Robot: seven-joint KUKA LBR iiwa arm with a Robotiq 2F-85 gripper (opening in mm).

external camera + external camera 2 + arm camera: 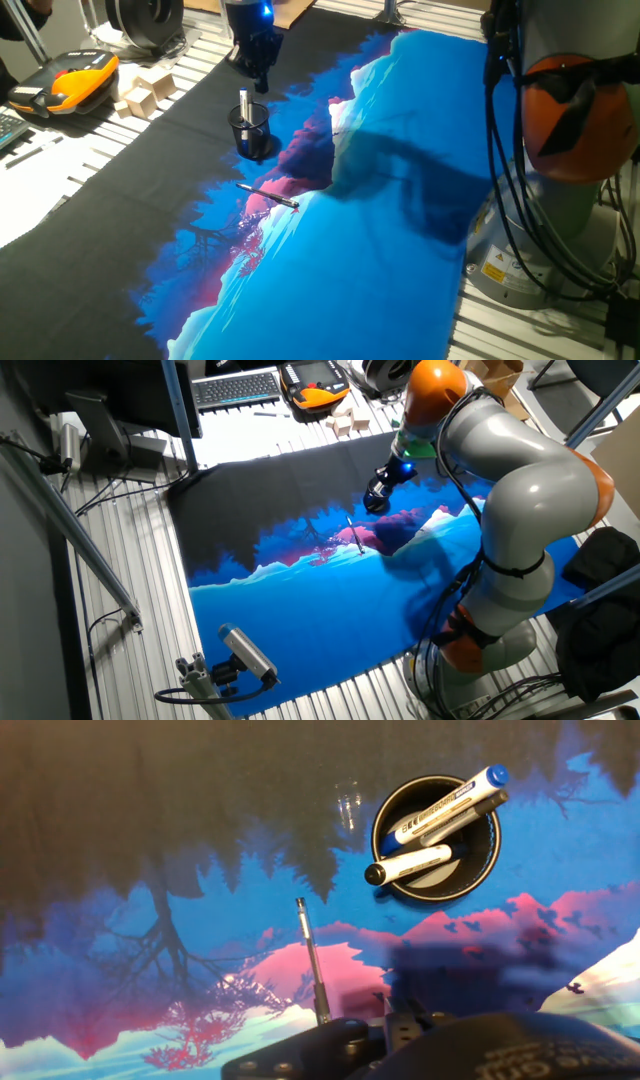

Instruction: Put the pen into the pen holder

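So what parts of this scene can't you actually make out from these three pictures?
- Gripper: too dark and small in one fixed view to tell open or shut; in the hand view the fingertips are cut off by the bottom edge.
- Pen: its lower end disappears behind the hand's dark housing in the hand view.
- Pen holder: hidden behind the arm in the other fixed view.
- Markers in the holder: label print too small to read.

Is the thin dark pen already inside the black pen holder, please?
No: in the hand view the pen lies flat on the printed cloth, apart from the pen holder, which holds only thicker markers.
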